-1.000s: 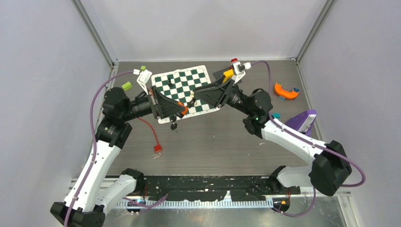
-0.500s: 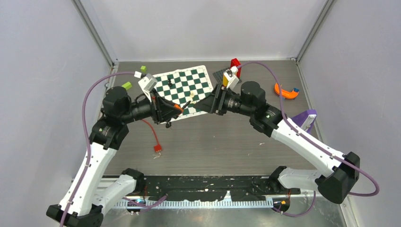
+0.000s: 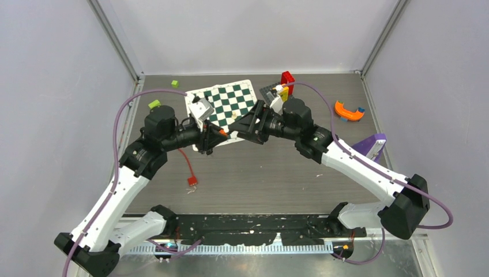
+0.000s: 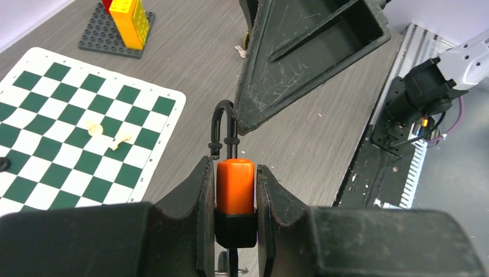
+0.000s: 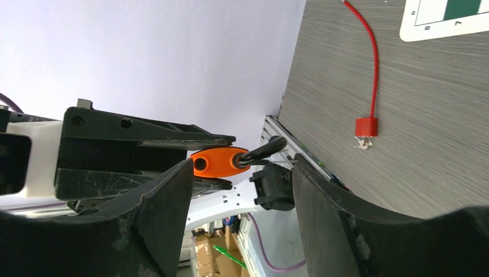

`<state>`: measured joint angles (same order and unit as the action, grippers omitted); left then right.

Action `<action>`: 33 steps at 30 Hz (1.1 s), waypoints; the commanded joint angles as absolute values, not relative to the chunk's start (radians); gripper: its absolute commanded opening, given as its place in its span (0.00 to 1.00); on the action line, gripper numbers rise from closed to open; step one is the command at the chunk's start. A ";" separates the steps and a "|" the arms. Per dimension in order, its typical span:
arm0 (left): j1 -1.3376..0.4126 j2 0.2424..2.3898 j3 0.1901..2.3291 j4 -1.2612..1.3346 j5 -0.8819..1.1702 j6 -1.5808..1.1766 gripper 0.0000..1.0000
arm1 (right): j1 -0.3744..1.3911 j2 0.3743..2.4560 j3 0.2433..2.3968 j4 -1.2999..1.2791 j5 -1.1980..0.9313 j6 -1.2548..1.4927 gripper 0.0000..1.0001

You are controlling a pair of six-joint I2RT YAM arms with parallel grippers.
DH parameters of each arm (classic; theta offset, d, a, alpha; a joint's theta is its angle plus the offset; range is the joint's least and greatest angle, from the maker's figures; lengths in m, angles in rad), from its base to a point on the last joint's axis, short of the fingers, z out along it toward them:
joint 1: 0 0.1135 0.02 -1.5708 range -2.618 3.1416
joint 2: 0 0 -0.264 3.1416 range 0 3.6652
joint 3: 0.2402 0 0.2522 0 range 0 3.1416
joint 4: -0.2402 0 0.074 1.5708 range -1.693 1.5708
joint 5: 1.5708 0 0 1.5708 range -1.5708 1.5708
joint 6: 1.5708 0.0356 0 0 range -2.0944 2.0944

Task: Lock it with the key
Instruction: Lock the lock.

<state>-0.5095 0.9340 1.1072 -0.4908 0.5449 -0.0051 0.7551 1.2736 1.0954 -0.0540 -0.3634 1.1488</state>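
My left gripper (image 4: 234, 167) is shut on a small orange padlock (image 4: 235, 184) and holds it above the table. The lock's black shackle (image 4: 221, 128) points away from the fingers. A black part (image 4: 235, 228) sits below the orange body, and a metal ring (image 4: 230, 269) hangs under it. My right gripper (image 5: 242, 168) is open. Its jaws stand wide on either side of the shackle (image 5: 266, 150). In the top view the two grippers (image 3: 214, 137) (image 3: 237, 124) meet tip to tip over the chessboard's near edge.
A green and white chessboard (image 3: 225, 101) lies at the back centre with small pieces on it. A red cable (image 3: 187, 167) lies on the table. A brick tower on a grey plate (image 3: 284, 86), green blocks (image 3: 154, 104), an orange curved piece (image 3: 348, 111) and a purple object (image 3: 370, 146) lie around.
Both grippers have turned and come lower. The left gripper still holds the lock, the right gripper is still close to it, and its open jaws now flank the shackle.
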 commanded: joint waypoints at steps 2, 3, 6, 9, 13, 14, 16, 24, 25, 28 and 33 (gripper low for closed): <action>-0.515 0.911 1.128 -0.430 0.530 0.046 0.00 | 0.750 1.262 1.087 0.036 -0.359 1.232 0.68; -0.516 0.905 1.124 -0.425 0.530 0.047 0.00 | 0.750 1.268 1.089 0.035 -0.365 1.239 0.67; -0.517 0.896 1.113 -0.423 0.527 0.053 0.00 | 0.749 1.309 1.110 0.030 -0.409 1.267 0.61; -0.518 0.892 1.109 -0.426 0.534 0.054 0.00 | 0.750 1.337 1.124 0.032 -0.435 1.284 0.56; -0.521 0.882 1.097 -0.412 0.559 0.045 0.00 | 0.750 1.368 1.135 0.048 -0.458 1.305 0.48; -0.522 0.879 1.094 -0.410 0.566 0.043 0.00 | 0.750 1.374 1.132 0.067 -0.465 1.314 0.41; -0.522 0.876 1.091 -0.411 0.565 0.039 0.00 | 0.750 1.374 1.131 0.083 -0.468 1.319 0.28; -0.522 0.867 1.068 -0.400 0.560 0.008 0.00 | 0.749 1.347 1.125 0.089 -0.452 1.303 0.05; -0.522 0.864 1.066 -0.396 0.558 -0.005 0.00 | 0.749 1.345 1.122 0.089 -0.452 1.302 0.05; -0.521 0.857 1.062 -0.392 0.559 -0.037 0.00 | 0.746 1.339 1.107 0.115 -0.448 1.297 0.05; -0.522 0.864 1.097 -0.425 0.523 -0.148 0.00 | 0.743 1.311 1.075 0.178 -0.408 1.202 0.05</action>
